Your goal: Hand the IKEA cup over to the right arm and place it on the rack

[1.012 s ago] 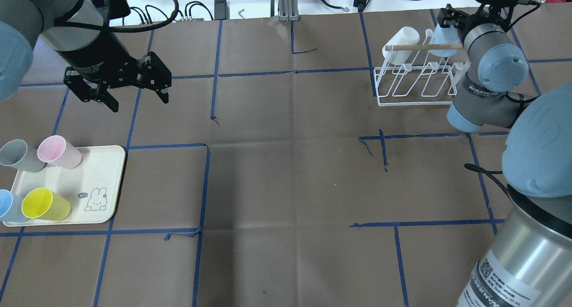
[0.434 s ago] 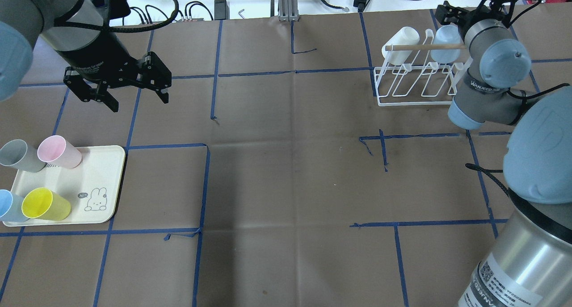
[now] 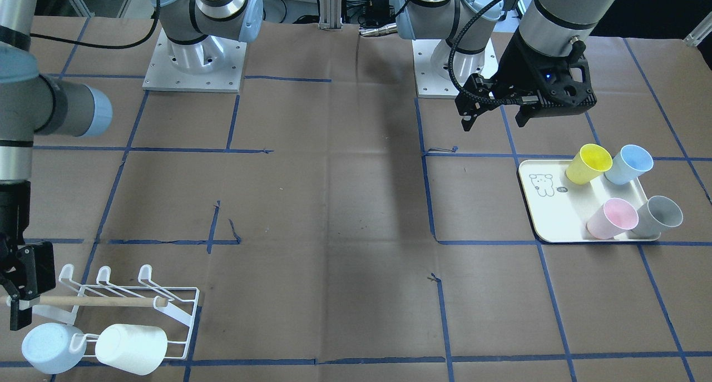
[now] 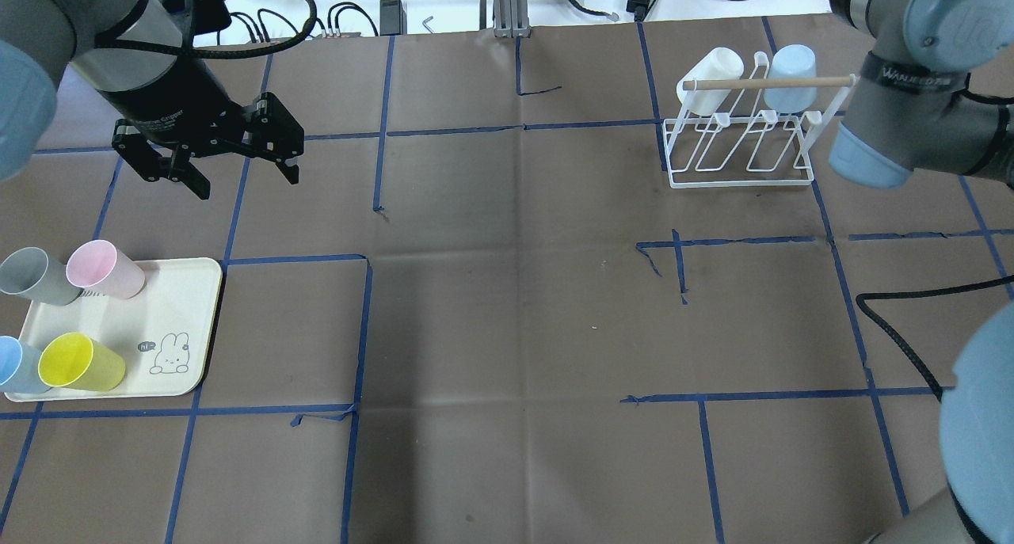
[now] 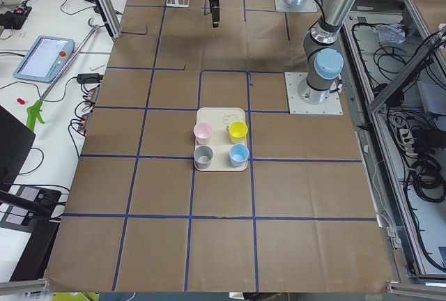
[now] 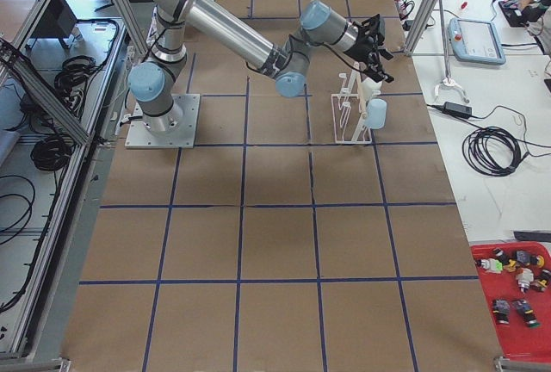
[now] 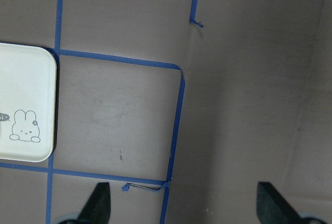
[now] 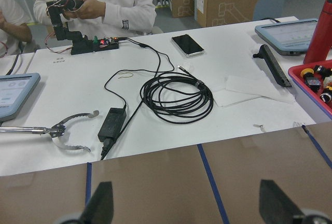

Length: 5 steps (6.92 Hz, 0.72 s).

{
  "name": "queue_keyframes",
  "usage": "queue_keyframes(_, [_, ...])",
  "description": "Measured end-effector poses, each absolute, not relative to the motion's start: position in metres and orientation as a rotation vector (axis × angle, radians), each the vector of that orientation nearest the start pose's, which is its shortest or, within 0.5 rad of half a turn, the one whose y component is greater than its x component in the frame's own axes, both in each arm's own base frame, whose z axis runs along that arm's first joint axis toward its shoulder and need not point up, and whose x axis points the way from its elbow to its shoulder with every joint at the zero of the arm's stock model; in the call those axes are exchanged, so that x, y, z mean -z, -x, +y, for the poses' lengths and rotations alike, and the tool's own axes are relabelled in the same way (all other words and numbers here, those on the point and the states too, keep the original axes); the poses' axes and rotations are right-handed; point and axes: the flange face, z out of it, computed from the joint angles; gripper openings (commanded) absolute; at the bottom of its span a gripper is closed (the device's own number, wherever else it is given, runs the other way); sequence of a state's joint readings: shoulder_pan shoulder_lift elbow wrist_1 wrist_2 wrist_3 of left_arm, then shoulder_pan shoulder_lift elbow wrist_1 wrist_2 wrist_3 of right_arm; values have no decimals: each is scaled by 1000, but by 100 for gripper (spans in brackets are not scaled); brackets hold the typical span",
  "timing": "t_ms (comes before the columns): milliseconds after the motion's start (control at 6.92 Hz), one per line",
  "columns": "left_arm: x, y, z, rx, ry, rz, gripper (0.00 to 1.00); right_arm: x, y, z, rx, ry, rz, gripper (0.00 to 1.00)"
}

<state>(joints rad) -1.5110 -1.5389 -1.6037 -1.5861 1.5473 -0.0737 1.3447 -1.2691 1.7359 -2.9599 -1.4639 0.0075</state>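
1. The right end effector [image 8: 188,203] is spread and empty, up beyond the rack [image 4: 745,84]. The blue cup [image 4: 792,75] sits on a prong there, beside the white cup [image 4: 713,75].
2. The step in hand looks like clearing the right arm [image 4: 927,124] from the rack. To do it well, pull up and back with the fingers held wide, so nothing catches the rack or nudges the blue cup off its prong.
3. The left end effector [image 4: 242,176] hovers spread and empty above the counter [image 4: 507,291], near the tray [image 4: 182,291]. The pink cup [image 4: 103,268] on the tray lies closest for the next pick-up.
4. Compared with a second ago, the right arm has swung up and outward, uncovering the rack's right end. The blue cup stays on its prong. The left arm [image 4: 119,45] and the tray are unchanged.
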Motion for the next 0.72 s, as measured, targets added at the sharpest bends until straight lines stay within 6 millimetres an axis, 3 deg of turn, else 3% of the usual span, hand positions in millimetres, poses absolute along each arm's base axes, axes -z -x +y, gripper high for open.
queue_keyframes(289, [-485, 107, -484, -28, 211, 3157, 100, -459, -28, -610, 1100, -237, 2898, 100])
queue_keyframes(723, [-485, 107, -484, -27, 209, 3157, 100, -497, -56, -552, 604, -231, 3021, 100])
